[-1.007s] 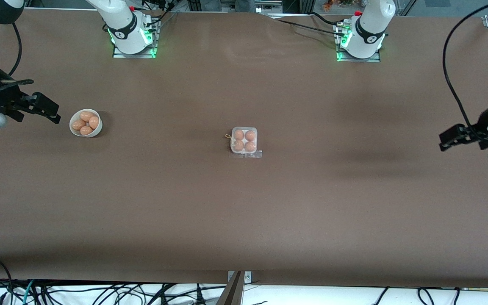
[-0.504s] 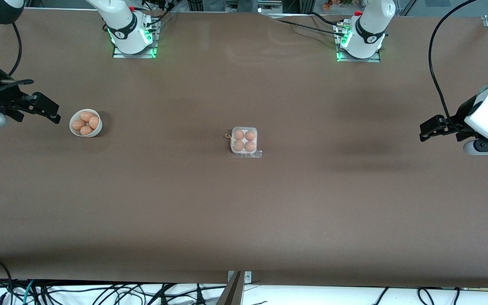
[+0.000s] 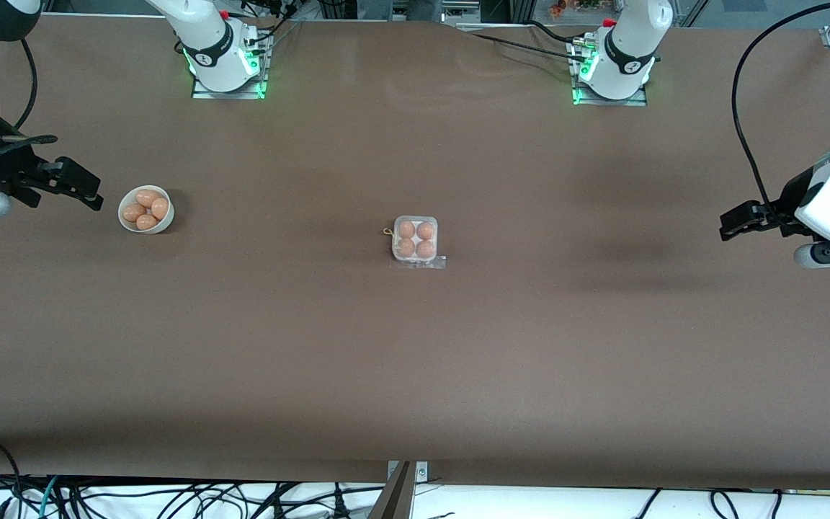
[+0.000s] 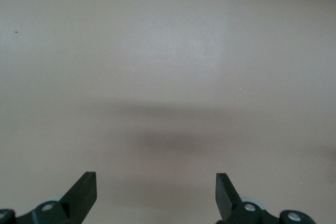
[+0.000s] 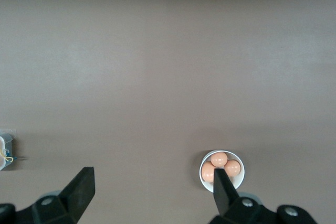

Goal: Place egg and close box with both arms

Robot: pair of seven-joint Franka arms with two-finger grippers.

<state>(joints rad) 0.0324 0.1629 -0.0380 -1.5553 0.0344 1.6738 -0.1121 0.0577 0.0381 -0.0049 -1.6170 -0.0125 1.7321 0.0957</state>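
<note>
While raised over bare brown desk at its own end, left black two-finger end effector spread wide, fingers apart, nothing between them. Right black two-finger end effector likewise parted and empty, hung just beside round cream bowl of tan eggs, toward the right arm's end. Small square clear-plastic box at mid-desk, well apart from both end effectors, four tan eggs in its cells. Transparent lid seemingly down over them, though hard to confirm. Small yellowish loop touching the box's edge.
</note>
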